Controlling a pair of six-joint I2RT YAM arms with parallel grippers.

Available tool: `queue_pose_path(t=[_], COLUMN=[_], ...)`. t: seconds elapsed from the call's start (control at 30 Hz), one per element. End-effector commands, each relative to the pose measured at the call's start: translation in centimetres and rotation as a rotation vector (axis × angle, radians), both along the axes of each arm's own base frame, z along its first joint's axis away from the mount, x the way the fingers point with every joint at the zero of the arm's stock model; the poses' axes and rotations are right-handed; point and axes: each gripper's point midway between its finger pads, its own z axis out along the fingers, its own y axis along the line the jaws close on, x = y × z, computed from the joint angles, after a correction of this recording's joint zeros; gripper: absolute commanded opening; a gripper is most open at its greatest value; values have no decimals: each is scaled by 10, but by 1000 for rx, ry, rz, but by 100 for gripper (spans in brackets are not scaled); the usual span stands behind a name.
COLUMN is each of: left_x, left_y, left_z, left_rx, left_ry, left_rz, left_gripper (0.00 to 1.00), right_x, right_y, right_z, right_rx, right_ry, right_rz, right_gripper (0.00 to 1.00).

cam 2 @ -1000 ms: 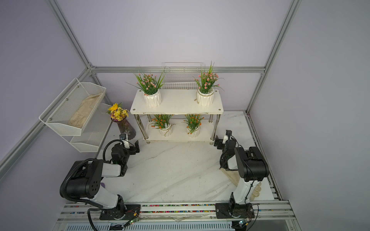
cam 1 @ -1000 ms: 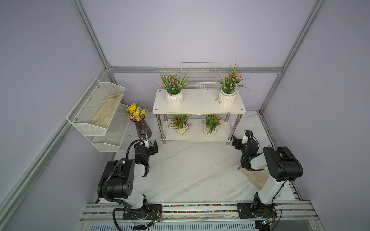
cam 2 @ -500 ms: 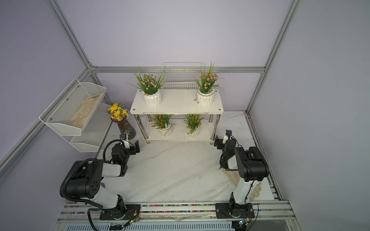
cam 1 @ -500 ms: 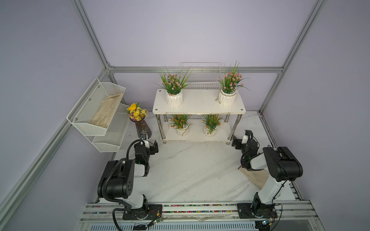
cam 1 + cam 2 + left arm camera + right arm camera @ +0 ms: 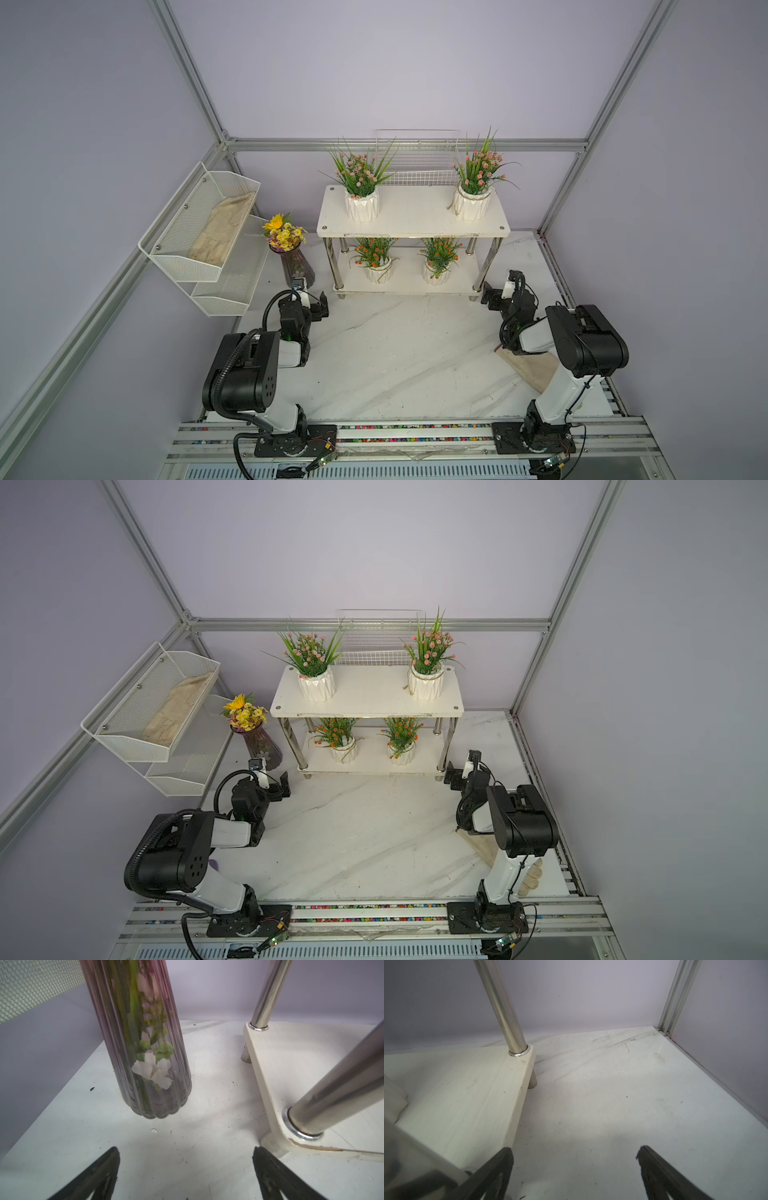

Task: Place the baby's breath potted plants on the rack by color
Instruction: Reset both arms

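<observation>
The white two-tier rack [image 5: 411, 220] [image 5: 365, 700] stands at the back of the table. Two pink baby's breath potted plants [image 5: 360, 183] [image 5: 473, 178] stand on its top board. Two orange ones [image 5: 376, 259] [image 5: 438, 259] stand on the lower board. My left gripper [image 5: 316, 304] [image 5: 186, 1150] is open and empty, low on the table by the rack's front left leg. My right gripper [image 5: 493, 297] [image 5: 574, 1149] is open and empty beside the rack's front right leg. Neither gripper touches a pot.
A dark glass vase [image 5: 296, 266] [image 5: 145, 1043] with a yellow bouquet stands just beyond the left gripper. White mesh wall baskets [image 5: 199, 232] hang on the left. A wire grid basket [image 5: 417, 166] sits behind the rack. A beige cloth [image 5: 528, 365] lies under the right arm.
</observation>
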Motion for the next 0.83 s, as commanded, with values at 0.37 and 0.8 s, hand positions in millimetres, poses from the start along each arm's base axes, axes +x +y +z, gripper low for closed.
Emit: queue_pose_path(t=[0.37,0.8], left_x=[4,7], left_y=[7,-3], left_z=[17,17], left_rx=[4,30], left_ry=[-59,-62], left_rz=[45,-12], left_gripper=[100,100], right_x=[3,3], right_y=[4,4], right_z=[9,9], right_rx=[7,7], right_ry=[-25,-26], right_rz=[21,21], right_gripper=[97,97])
